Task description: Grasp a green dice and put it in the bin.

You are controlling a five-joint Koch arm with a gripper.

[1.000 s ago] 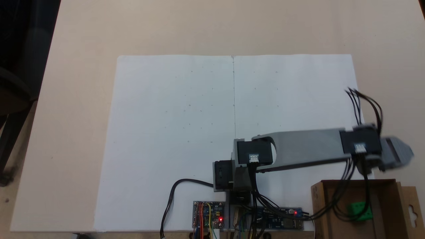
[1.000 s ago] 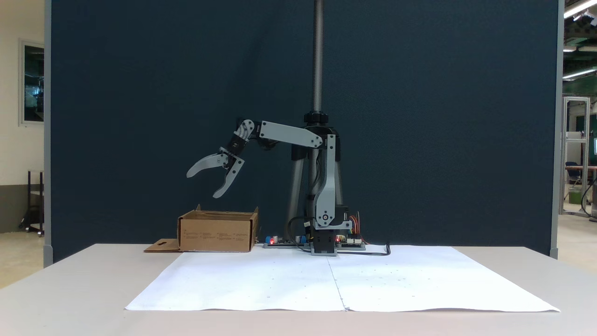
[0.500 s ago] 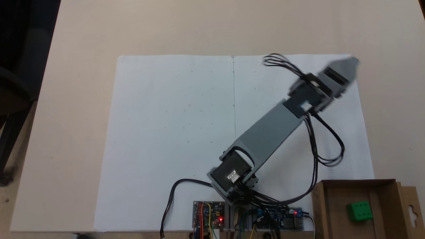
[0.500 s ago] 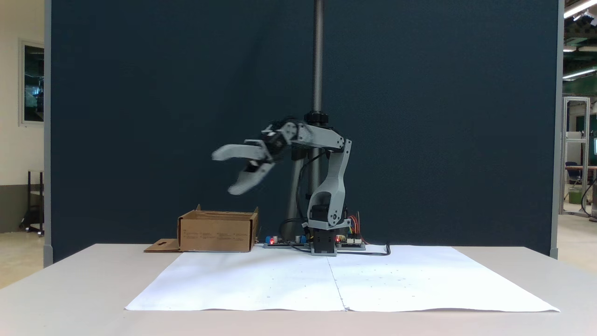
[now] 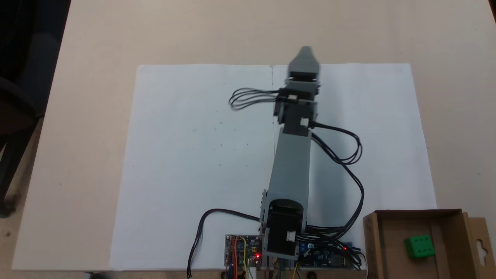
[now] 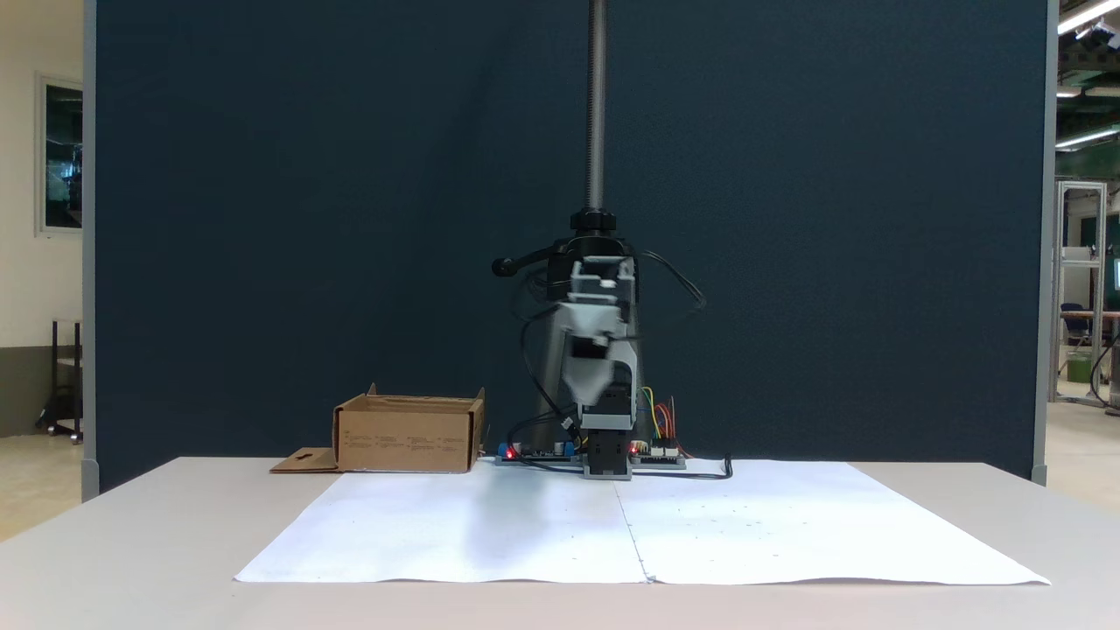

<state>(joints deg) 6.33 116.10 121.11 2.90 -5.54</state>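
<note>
Lying inside the brown cardboard bin at the lower right corner of a fixed view from above, the small bright green dice rests on the box floor, toward the right side of it and apart from the walls. The bin's side flap with its hanger-hole cutout sticks out flat to the right on the light beige tabletop. In a fixed view from the front, the same bin stands to the left of the arm's base, on the table beside the edge of the white paper sheets, and its walls hide the dice.

The grey and black arm stretches from its base at the bottom edge straight up the picture, along the seam where the two paper sheets meet, well apart from the bin. The grey gripper points away from the base, its tip over the far edge of the paper. It is slightly blurred. From above the jaws lie one over the other, and from the front the gripper faces the camera head-on, so I cannot tell whether the fingers are apart or together. Nothing green shows at the tip.

Black cables loop out to the right of the arm, and small circuit boards with red lights sit by the base.
</note>
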